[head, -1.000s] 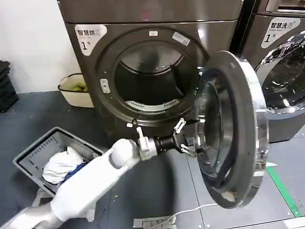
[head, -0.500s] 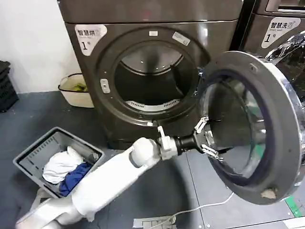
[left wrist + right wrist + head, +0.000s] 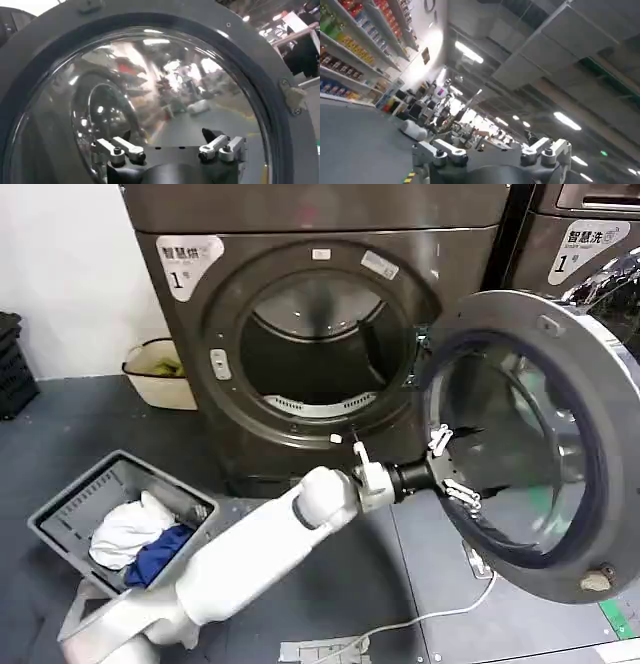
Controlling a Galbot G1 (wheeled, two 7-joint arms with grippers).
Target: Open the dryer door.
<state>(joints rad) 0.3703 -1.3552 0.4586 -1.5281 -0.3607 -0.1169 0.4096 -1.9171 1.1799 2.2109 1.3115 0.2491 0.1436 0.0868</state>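
Note:
The dryer door (image 3: pixel 515 312) stands swung wide open to the right of the drum opening (image 3: pixel 320 349), its grey back face and glass centre turned toward me. My left arm reaches across from the lower left. My left gripper (image 3: pixel 455 471) is open, its fingertips against the lower left inner rim of the door. In the left wrist view the door (image 3: pixel 165 75) is close in front, and my left gripper (image 3: pixel 170 150) holds nothing between its spread fingers. My right gripper (image 3: pixel 490 150) is open and empty, pointing up toward a ceiling with lights.
A grey laundry basket (image 3: pixel 60 519) with white and blue clothes sits on the floor at lower left. A cream bin (image 3: pixel 160 384) stands by the wall. A second dark machine (image 3: pixel 590 244) is right behind the door. A white cable (image 3: pixel 440 616) lies on the floor.
The door has swung farther open to the right, showing more of its back face. My left gripper has followed it rightward, staying against the inner rim.

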